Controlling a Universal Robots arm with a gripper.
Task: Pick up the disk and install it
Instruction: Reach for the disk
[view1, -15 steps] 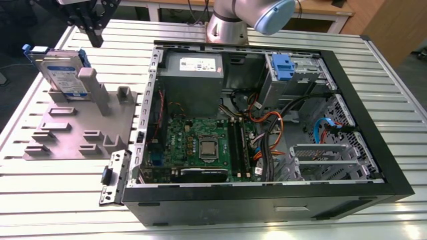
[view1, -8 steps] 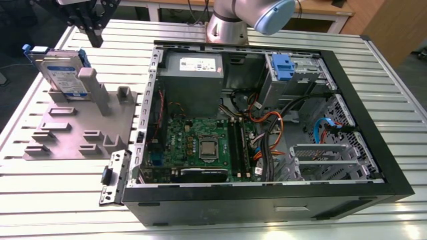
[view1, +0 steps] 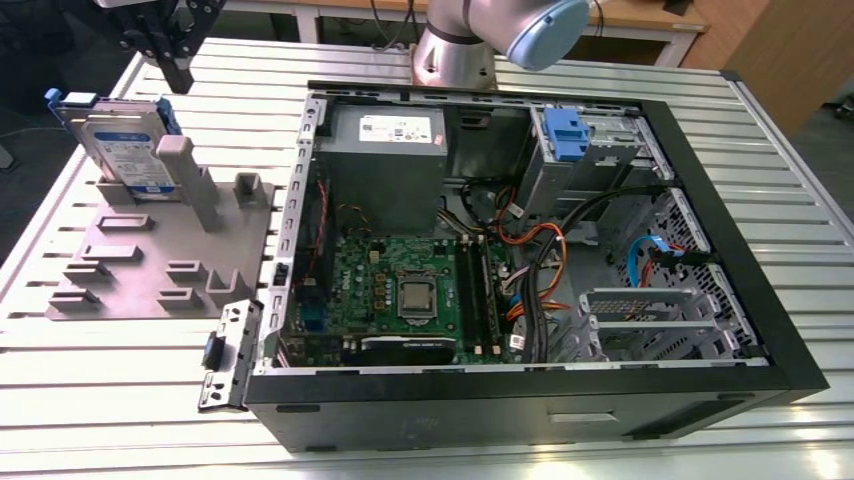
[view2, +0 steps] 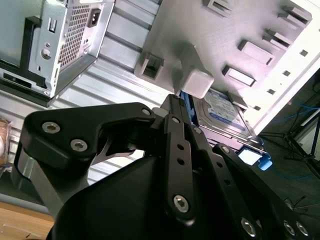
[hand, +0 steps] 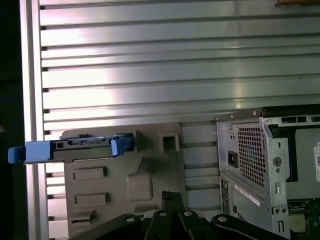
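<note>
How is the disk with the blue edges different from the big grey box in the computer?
The disk stands on edge in a grey holder outside the computer case; the power-supply box sits inside it. The disk is thin with blue edges; the box is bigger and has none. Both are grey with white labels.

disk (view1: 130, 150): metal (bracket (hand: 30, 151) plastic) | table (view1: 134, 400): shiny metal | stand (view1: 134, 262): probably plastic

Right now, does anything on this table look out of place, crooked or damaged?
Nothing stands out. The disk stands on edge in its grey holder, and the open computer case lies on its side with its cables inside.
</note>
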